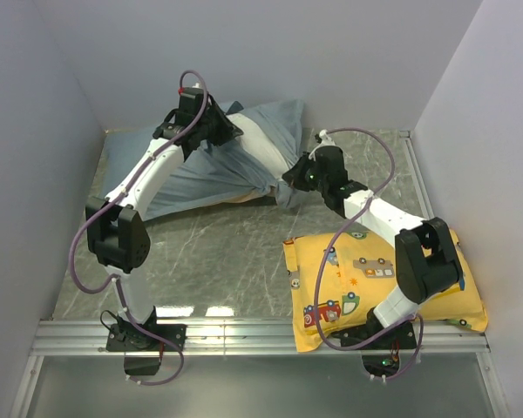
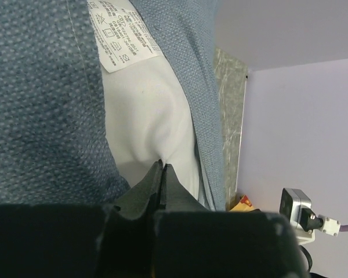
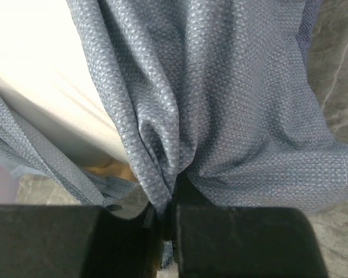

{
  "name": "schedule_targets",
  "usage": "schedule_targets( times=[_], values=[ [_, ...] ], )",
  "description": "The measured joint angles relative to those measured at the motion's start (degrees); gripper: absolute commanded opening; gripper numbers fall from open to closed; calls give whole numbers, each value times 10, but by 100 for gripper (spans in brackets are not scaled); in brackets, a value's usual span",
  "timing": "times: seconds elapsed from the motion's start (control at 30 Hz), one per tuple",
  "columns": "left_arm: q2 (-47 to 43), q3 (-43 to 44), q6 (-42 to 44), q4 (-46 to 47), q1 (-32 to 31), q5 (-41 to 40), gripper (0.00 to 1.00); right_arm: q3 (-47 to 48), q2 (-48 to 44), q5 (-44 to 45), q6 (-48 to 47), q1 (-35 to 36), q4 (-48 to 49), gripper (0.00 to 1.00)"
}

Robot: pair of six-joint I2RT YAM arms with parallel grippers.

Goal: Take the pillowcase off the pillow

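The blue-grey pillowcase (image 1: 192, 185) lies bunched at the back of the table, with the white pillow (image 1: 260, 144) showing out of its open end. My left gripper (image 1: 233, 131) is shut, its tips pinching the white pillow fabric (image 2: 145, 110) just inside the opening, beside a care label (image 2: 120, 35) and the pillowcase's edge (image 2: 40, 116). My right gripper (image 1: 285, 187) is shut on a gathered fold of the pillowcase (image 3: 220, 104) at its near right end. The pillow (image 3: 35, 69) shows white to the left of that fold.
A yellow cartoon-vehicle print pillow (image 1: 357, 283) lies at the front right under my right arm. Grey walls close in the left, back and right sides. A metal rail (image 1: 244, 335) runs along the near edge.
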Motion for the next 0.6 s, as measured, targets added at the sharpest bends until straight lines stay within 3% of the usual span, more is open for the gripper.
schedule_targets(
  times=[0.27,0.5,0.57,0.6],
  values=[
    [-12,-3,6,-1,14,-30,0,-32,0,-11,3,-35,0,0],
    [-87,-3,13,42,111,-116,0,-59,12,31,-7,-91,-79,15],
    [-101,-3,17,53,108,-118,0,-59,13,34,-9,-92,-82,15],
    [-103,2,22,55,100,-118,0,-58,13,33,-10,-91,-81,9]
  ],
)
